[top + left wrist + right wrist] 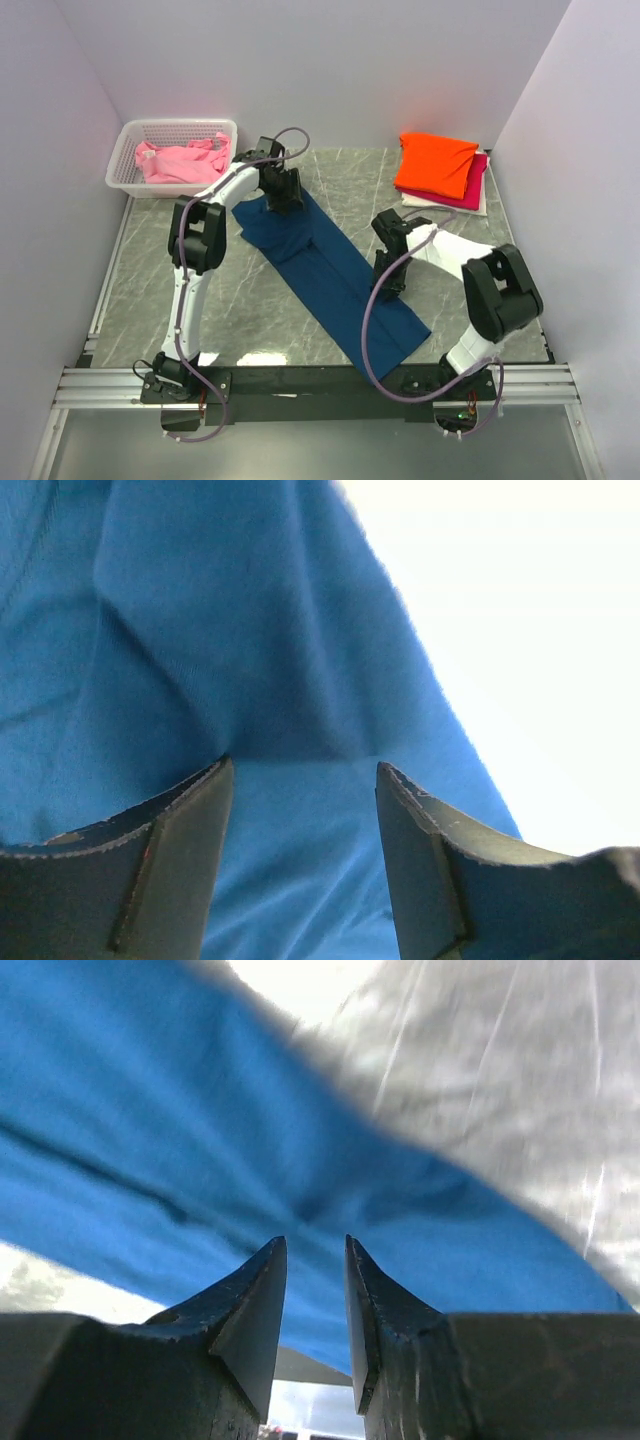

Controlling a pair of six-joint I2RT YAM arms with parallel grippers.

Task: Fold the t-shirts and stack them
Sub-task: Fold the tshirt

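The dark navy t-shirt (330, 270) lies as a long folded strip running diagonally across the table from back left to front right. My left gripper (286, 194) is over its far end. In the left wrist view (303, 765) the jaws stand wide apart with blue cloth (200, 630) under them. My right gripper (390, 286) is at the strip's right edge. In the right wrist view (315, 1242) the jaws stand a narrow gap apart over the cloth (150, 1130), with nothing pinched. The orange shirt (436, 162) tops the magenta (478, 172) and white (440, 203) ones. The pink shirt (182, 160) lies in the basket.
The white lattice basket (128, 140) stands at the back left corner. The folded stack sits at the back right by the wall. Marble tabletop (250, 310) shows on both sides of the strip. White walls close in the left, back and right sides.
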